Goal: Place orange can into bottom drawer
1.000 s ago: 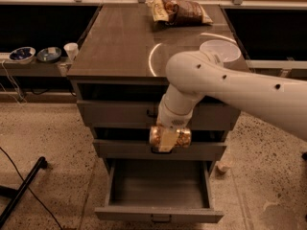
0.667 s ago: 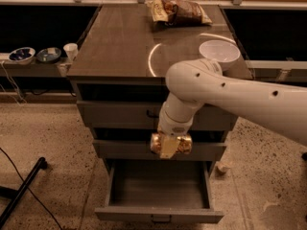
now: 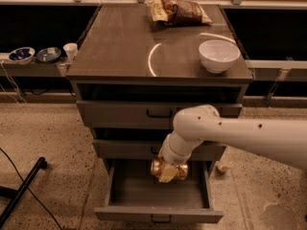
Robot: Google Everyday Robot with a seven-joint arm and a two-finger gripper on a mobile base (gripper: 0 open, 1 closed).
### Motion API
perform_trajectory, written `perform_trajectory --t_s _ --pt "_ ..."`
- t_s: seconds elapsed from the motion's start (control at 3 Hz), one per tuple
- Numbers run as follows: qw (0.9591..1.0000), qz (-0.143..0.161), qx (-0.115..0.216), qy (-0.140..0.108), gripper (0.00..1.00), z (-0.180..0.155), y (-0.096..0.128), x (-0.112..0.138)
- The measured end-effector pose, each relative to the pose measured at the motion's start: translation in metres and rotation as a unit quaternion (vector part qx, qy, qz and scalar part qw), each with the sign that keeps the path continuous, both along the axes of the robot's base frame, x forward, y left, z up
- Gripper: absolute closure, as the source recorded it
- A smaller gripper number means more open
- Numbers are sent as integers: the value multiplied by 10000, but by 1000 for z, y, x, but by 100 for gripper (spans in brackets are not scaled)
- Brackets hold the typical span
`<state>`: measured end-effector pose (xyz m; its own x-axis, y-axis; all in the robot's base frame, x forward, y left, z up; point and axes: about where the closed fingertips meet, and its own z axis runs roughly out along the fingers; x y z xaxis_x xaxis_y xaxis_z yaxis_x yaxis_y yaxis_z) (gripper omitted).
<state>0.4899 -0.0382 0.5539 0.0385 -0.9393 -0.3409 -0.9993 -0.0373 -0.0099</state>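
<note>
The orange can (image 3: 168, 169) is held sideways in my gripper (image 3: 169, 171), which is shut on it. The gripper hangs from the white arm (image 3: 230, 135) that reaches in from the right. The can hovers over the back part of the open bottom drawer (image 3: 158, 213), which is pulled out toward the camera and shows an empty grey floor. The two shallower drawers (image 3: 124, 113) above it are shut.
A white bowl (image 3: 218, 55) and a crinkled chip bag (image 3: 180, 10) sit on the cabinet top (image 3: 124, 42). Small bowls and a cup (image 3: 70, 50) stand on a shelf at the left. A black leg (image 3: 21, 190) lies on the floor at lower left.
The arm has dropped lower and moved the can down from in front of the middle drawer into the mouth of the open bottom drawer. The bowl is now uncovered.
</note>
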Motion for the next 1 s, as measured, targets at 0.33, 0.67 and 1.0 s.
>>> perform_trajectory --t_s 0.33,0.67,1.0 --pt "9995 -131 193 -219 100 -2 9 17" --pt "9992 -276 262 125 100 -35 6 25" --pt "9923 -525 1113 155 100 -73 18 40"
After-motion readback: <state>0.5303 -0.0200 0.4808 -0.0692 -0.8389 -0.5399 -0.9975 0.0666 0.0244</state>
